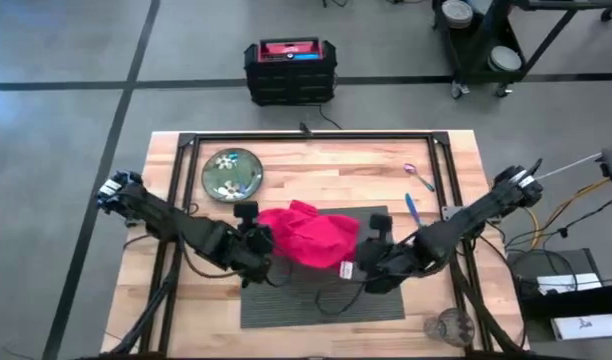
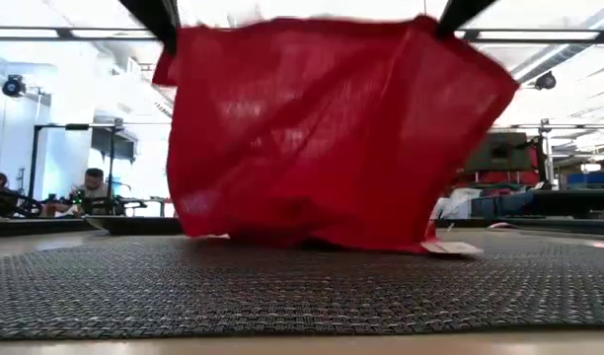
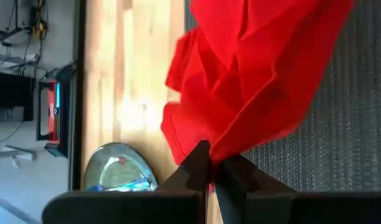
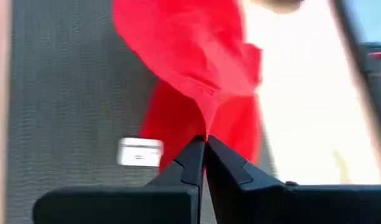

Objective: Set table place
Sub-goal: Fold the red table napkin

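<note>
Red napkin held up over placemat, lower edge touching it. Left gripper and right gripper each pinched on an upper corner. Plate beyond, on table.

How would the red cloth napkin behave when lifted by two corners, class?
Likely floppy: the red cloth napkin sags in folds between the left gripper and right gripper. Probably light, since pinched corners carry it. Its hem drags on the dark grey ribbed placemat.

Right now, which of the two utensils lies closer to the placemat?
The blue utensil: it lies just off the placemat's far right corner. The purple utensil lies farther away, toward the far edge of the table.
</note>
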`<state>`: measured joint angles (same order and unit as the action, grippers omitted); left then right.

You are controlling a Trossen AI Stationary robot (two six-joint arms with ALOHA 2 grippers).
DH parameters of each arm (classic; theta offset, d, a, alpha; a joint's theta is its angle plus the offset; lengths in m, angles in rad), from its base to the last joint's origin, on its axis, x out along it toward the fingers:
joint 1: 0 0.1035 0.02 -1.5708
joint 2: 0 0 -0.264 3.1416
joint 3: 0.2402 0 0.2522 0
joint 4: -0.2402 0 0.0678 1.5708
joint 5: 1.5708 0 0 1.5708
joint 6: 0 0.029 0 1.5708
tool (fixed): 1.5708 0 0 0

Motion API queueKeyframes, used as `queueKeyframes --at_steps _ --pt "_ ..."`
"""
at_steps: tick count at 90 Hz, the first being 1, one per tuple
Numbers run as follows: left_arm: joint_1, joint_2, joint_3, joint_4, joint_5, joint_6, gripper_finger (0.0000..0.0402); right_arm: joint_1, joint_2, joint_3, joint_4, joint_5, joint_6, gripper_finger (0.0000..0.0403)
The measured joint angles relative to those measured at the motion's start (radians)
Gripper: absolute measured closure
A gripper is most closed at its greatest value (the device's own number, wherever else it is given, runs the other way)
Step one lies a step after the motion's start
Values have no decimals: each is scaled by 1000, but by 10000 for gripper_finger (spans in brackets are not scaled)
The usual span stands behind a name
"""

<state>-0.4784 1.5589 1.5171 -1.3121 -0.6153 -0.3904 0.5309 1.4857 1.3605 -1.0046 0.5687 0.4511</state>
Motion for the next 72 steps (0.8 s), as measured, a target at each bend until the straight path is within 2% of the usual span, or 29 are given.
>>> queueKeyframes --at_steps 16,32,52,72 --pt "1 -7 167 -136 -57 6 401 -3 -92 105 -120 119 -32 403" --pt "3 -7 301 -190 -101 55 401 -12 -158 187 -121 156 -129 403" --pt "13 -7 422 -264 -194 110 401 -29 -208 281 -121 220 -226 403" --pt "67 -21 514 -260 -266 205 402 -69 -229 395 -126 275 -343 403"
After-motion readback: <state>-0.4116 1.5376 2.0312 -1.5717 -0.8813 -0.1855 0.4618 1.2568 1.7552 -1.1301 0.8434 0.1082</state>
